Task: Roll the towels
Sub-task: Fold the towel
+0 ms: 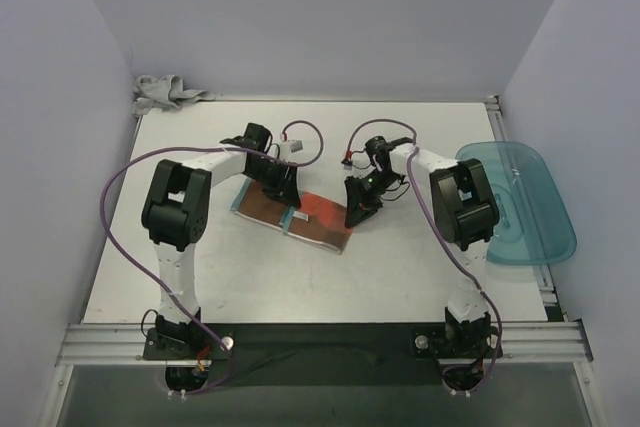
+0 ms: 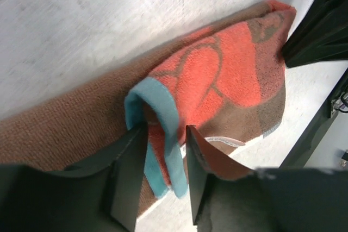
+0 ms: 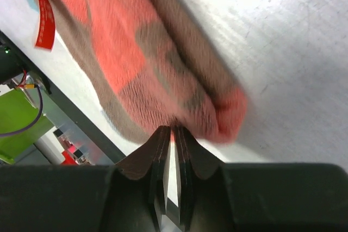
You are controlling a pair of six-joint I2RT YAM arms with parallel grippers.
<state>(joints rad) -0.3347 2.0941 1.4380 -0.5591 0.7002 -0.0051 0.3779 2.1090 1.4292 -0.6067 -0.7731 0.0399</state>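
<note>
The rust-brown towel, orange-patterned with a teal hem, lies partly folded at the table's middle. My left gripper is at its middle. In the left wrist view that gripper stands open, with a curled loop of the teal hem between its jaws. My right gripper is at the towel's right end. In the right wrist view it is shut, pinching the folded edge of the rust-brown towel. The light grey towel lies crumpled at the back left corner.
A translucent teal tray hangs over the table's right edge. Walls close in the back and both sides. A red label hangs from the towel's hem. The right arm's dark body sits close beside the left gripper.
</note>
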